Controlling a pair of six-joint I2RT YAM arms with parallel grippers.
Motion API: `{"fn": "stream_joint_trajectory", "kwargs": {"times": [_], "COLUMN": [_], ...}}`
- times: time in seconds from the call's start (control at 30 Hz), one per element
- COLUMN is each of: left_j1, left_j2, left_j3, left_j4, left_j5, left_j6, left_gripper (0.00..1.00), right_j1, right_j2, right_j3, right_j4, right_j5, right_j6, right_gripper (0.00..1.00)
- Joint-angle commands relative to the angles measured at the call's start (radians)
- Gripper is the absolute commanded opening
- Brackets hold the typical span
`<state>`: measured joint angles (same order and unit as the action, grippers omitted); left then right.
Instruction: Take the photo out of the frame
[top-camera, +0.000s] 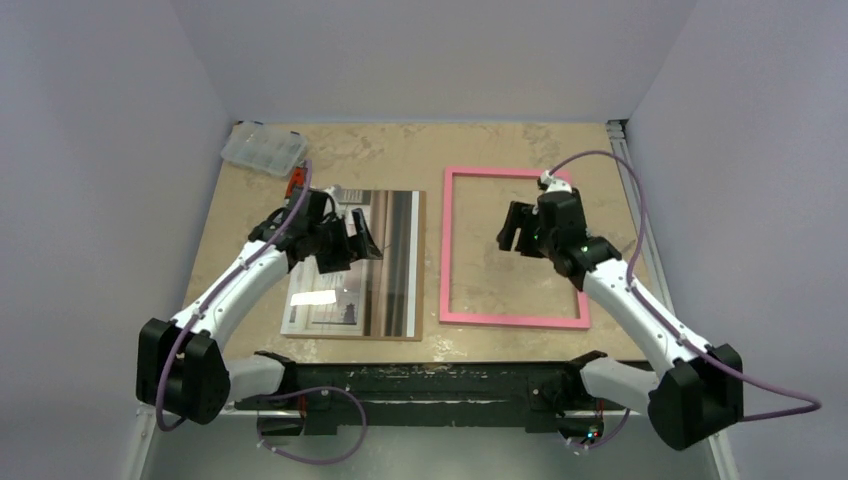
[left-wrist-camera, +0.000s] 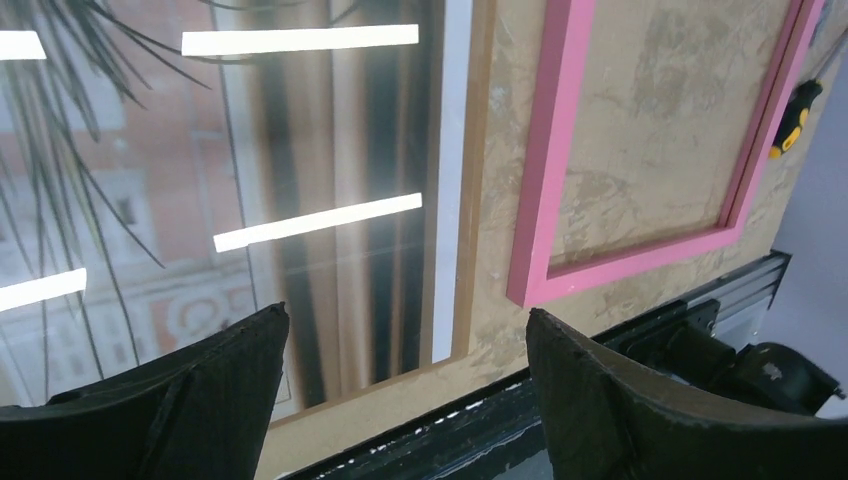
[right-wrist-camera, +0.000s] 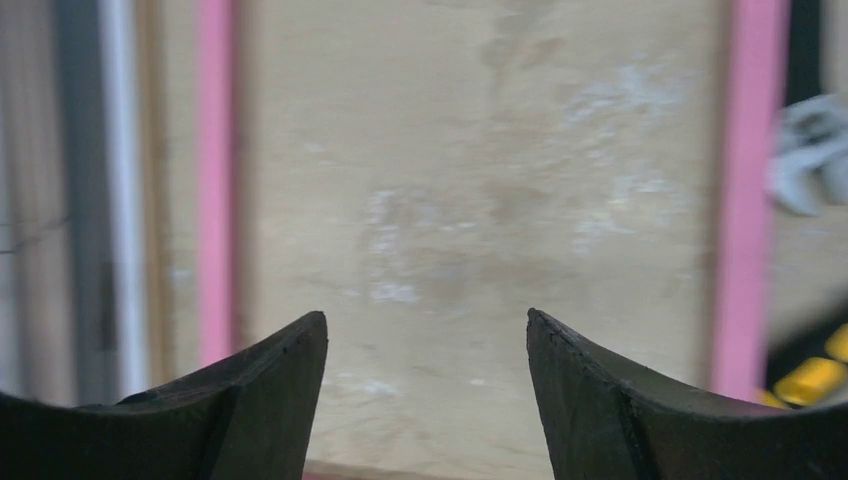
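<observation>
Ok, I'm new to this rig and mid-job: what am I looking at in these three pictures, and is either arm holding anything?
These are two robot arms bolted at the near edge of a table. The wide picture looks down from above and behind them; the other two come from a camera on each wrist, where the dark wedges at the bottom are that arm's own fingers. The pink frame lies flat and empty on the right, bare tabletop showing through it. Left of it lies the photo on a brown backing board, ceiling lights reflected in it. A clear plastic box sits at the far left corner. The left tool hovers over the photo, the right tool over the frame's opening. Both are open and hold nothing.
</observation>
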<state>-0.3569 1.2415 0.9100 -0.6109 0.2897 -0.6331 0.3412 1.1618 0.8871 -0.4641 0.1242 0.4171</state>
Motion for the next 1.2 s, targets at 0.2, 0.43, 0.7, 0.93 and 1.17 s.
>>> {"fn": "stream_joint_trajectory", "kwargs": {"times": [0.2, 0.43, 0.7, 0.93, 1.17], "left_j1": [0.324, 0.510, 0.635, 0.654, 0.672], "left_j2": [-0.123, -0.151, -0.071, -0.033, 0.110], "left_j3": [-0.080, -0.089, -0.125, -0.130, -0.099], "left_j4": [-0.057, -0.090, -0.053, -0.006, -0.012], "left_j5": [0.069, 0.020, -0.008, 0.000, 0.037], "left_j6": [0.041, 0.066, 0.056, 0.075, 0.107], "left_gripper": [0.87, 0.89, 0.91, 1.00, 1.00], "right_j1": [0.439, 0.606, 0.612, 0.611, 0.611], "right_j2": [0.145, 0.463, 0.529, 0.536, 0.533], "right_j3": [-0.079, 0.113, 0.109, 0.073, 0.008], "right_j4": [0.508, 0.516, 0.438, 0.423, 0.471], "right_j5": [-0.335, -0.366, -0.288, -0.224, -0.219], "right_j6": [0.343, 0.281, 0.198, 0.127, 0.118], "right_gripper": [0.68, 0.67, 0.66, 0.66, 0.67]}}
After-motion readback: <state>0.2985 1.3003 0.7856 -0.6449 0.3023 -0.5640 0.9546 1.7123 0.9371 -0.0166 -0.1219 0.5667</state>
